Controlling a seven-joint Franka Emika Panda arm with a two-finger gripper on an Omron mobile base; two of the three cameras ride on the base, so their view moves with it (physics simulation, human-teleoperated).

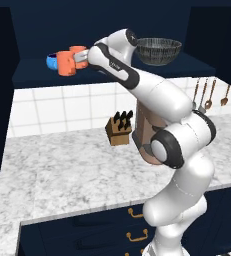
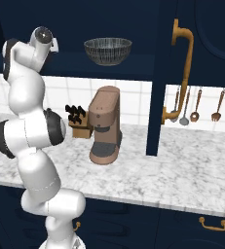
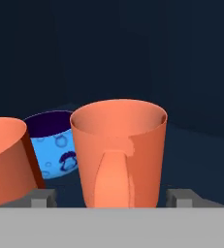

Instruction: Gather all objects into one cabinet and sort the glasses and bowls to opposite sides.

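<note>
Now end effector [image 3: 111,197] fingers stand apart, straddling orange cup [image 3: 118,152].

Glossy white rounded arm [image 1: 162,100] with dark joint bands.

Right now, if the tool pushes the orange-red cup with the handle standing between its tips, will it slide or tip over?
The orange-red handled cup stands upright on the dark cabinet shelf and looks rigid, so it will probably slide as one piece. It is taller than wide and narrows downward, so a high push could tip it. Sliding left, it may bump the small blue bowl.
</note>
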